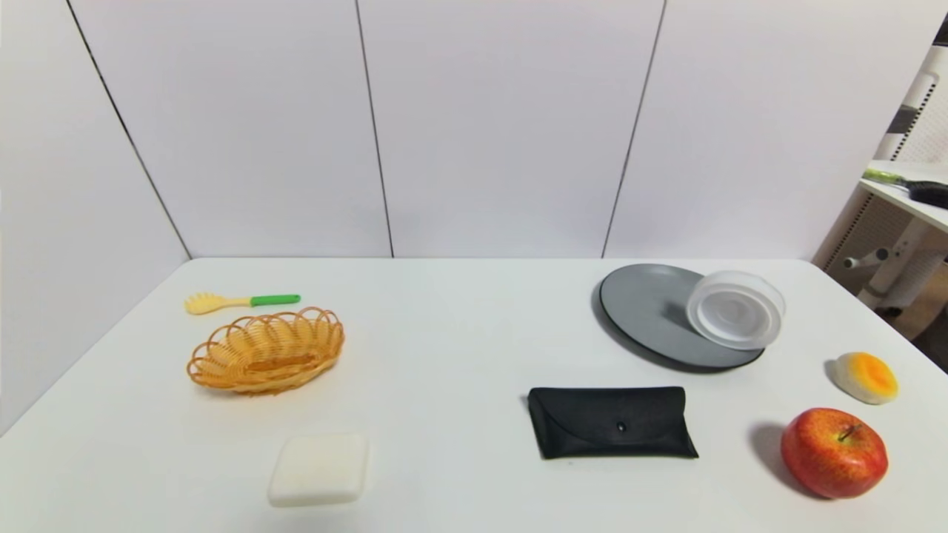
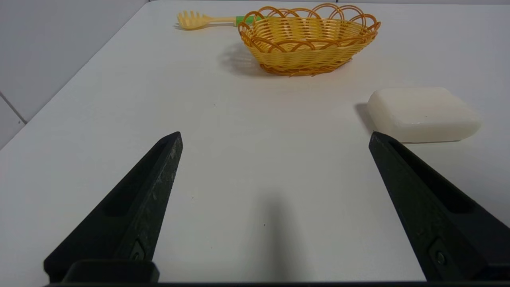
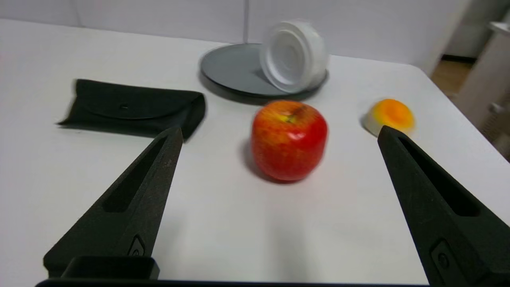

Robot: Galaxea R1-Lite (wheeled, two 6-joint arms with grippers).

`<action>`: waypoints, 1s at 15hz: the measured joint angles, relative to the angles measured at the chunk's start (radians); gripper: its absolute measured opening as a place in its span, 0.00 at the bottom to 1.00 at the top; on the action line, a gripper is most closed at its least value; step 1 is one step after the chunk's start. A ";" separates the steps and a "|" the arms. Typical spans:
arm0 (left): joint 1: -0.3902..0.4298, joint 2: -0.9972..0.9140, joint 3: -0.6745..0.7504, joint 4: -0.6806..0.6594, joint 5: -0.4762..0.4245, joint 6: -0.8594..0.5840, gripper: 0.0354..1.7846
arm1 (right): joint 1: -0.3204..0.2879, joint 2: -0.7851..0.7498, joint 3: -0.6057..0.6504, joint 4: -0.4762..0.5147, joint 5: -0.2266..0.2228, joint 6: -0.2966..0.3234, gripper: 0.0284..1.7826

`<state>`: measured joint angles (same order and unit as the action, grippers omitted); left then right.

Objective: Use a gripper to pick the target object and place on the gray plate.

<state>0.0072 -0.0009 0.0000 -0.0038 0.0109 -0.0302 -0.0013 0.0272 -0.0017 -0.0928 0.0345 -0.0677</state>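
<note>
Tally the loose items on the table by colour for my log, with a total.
White: 2 - bowl, soap block
Gray: 1 - plate
Black: 1 - pouch
Orange/yellow: 3 - basket, pasta fork with green handle, orange-topped bun
Red: 1 - apple
Total: 8
</note>
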 joint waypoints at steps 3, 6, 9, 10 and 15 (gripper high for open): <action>0.000 0.000 0.000 0.000 0.000 0.000 0.94 | 0.000 -0.024 0.000 0.096 -0.046 0.057 0.95; 0.000 0.000 0.000 0.000 0.000 0.000 0.94 | 0.000 -0.030 -0.001 0.103 -0.035 0.052 0.95; 0.000 0.000 0.000 0.000 0.000 0.000 0.94 | 0.000 -0.030 0.000 0.102 -0.035 0.053 0.95; 0.000 0.000 0.000 0.000 0.000 0.000 0.94 | 0.000 -0.030 0.000 0.102 -0.035 0.053 0.95; 0.000 0.000 0.000 0.000 0.000 0.000 0.94 | 0.000 -0.030 -0.002 0.105 -0.034 0.003 0.95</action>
<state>0.0072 -0.0009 0.0000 -0.0043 0.0104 -0.0302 -0.0017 -0.0023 -0.0036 0.0123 0.0009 -0.0645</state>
